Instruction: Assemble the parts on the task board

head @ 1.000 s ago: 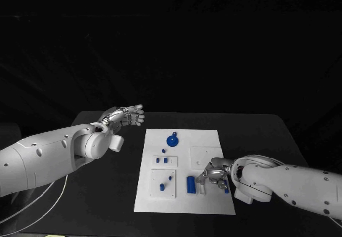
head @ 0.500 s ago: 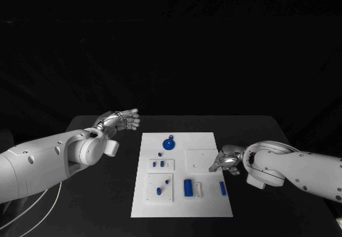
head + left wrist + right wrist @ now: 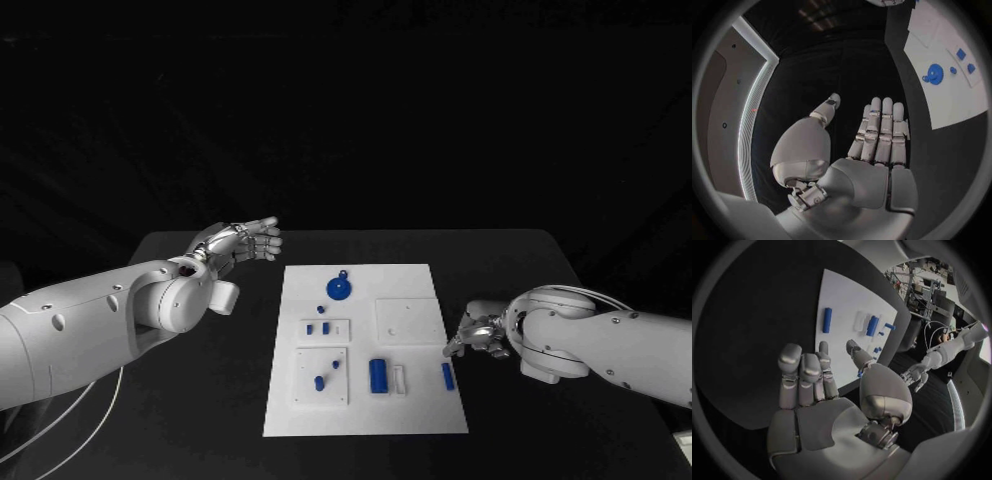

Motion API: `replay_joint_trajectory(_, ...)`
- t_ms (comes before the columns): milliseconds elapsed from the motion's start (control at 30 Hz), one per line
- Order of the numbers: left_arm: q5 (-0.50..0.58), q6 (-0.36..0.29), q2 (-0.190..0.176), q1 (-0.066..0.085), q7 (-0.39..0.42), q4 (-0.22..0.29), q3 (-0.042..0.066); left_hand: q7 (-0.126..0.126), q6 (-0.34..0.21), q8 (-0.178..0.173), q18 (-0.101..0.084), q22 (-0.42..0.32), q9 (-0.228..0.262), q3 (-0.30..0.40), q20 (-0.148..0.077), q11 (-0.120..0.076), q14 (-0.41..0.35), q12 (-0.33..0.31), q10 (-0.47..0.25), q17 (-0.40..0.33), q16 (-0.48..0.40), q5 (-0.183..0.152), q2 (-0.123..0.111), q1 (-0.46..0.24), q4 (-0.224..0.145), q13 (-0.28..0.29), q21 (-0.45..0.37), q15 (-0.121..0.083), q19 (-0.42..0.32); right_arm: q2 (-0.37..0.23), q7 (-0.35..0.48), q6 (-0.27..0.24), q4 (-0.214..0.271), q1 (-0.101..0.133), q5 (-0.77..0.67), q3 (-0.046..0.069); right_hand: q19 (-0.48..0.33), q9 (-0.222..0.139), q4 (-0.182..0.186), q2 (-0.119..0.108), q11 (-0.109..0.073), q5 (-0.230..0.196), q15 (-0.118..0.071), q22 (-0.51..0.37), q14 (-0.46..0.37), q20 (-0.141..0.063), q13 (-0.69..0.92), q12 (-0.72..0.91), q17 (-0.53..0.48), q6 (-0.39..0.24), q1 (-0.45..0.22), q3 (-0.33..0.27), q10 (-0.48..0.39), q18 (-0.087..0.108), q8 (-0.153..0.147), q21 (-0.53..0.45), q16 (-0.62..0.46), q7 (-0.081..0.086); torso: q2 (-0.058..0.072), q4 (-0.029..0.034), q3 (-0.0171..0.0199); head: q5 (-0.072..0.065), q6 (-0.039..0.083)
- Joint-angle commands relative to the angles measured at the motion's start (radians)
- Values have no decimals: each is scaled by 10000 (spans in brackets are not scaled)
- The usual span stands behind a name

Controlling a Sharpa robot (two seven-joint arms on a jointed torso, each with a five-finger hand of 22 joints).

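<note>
The white task board (image 3: 418, 410) lies in the middle of the black table. On it are a round blue disc (image 3: 339, 290) at the far end, small blue pieces (image 3: 320, 327) in the left blocks, a thick blue bar (image 3: 379, 376) and a slim blue bar (image 3: 447, 375) near the right side. My right hand (image 3: 476, 337) hovers at the board's right edge, fingers apart, holding nothing; the right wrist view shows its fingers (image 3: 811, 375) empty, with the slim bar (image 3: 827, 320) beyond them. My left hand (image 3: 242, 238) is raised off the board's far left corner, flat and empty (image 3: 879, 135).
A white cable (image 3: 87, 415) trails along the table's left side under my left arm. Black table surface surrounds the board (image 3: 845, 295) on every side. The left wrist view catches the board's far end (image 3: 948, 107) with the disc (image 3: 934, 74).
My right hand has drawn back to the board's right edge. The left hand has hardly moved.
</note>
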Motion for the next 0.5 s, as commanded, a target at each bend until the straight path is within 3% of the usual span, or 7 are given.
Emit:
replay_joint_trajectory(33, 17, 119, -3, 8, 108, 25, 6, -23, -67, 47, 181, 14, -12, -16, 53, -6, 19, 41, 2, 12, -72, -20, 62, 1, -51, -16, -63, 44, 28, 8, -322, 269, 17, -103, -367, -35, -52, 26, 60, 7, 24, -55, -18, 110, -5, 42, -17, -52, 4, -2, -201, -97, -76, 825, 46, -48, -72, -16, 1, -4, 5, -24, -41)
replay_joint_trajectory(233, 19, 165, 6, 8, 141, 27, 5, -25, -69, 54, 183, 26, -20, -93, 55, -12, 21, 38, 4, 41, -101, -32, 7, -153, 26, -19, -91, 46, 31, 132, -346, 131, -120, -361, -788, -77, -80, 79, 67, 170, 14, -55, -27, 120, -10, 36, -20, -65, 8, 8, -533, -242, -82, 825, 48, -55, -78, -27, 0, 10, 3, -43, 36)
replay_joint_trajectory(367, 20, 172, 9, 8, 143, 22, 5, -26, -70, 57, 187, 30, -22, -111, 54, -14, 21, 37, 4, 51, -110, -34, -15, -195, 49, -20, -100, 46, 32, 256, -361, 90, -184, -548, -806, -82, -126, 129, -215, 312, 10, -56, -42, 144, -29, 23, -14, -69, 21, 8, -901, -711, -99, 825, 44, -44, -79, -50, 2, 5, 5, -6, -52)
replay_joint_trajectory(500, 20, 168, 7, 7, 145, 23, 5, -27, -73, 58, 190, 33, -24, -121, 53, -14, 21, 36, 4, 59, -116, -34, -29, -221, 65, -21, -107, 45, 33, 395, -360, 35, -253, -717, -848, -82, -151, 154, -246, 348, -12, -53, -52, 151, -36, -1, -9, -68, 28, 15, -955, -934, -104, 825, 42, -41, -77, -53, 8, 17, 3, -18, -118)
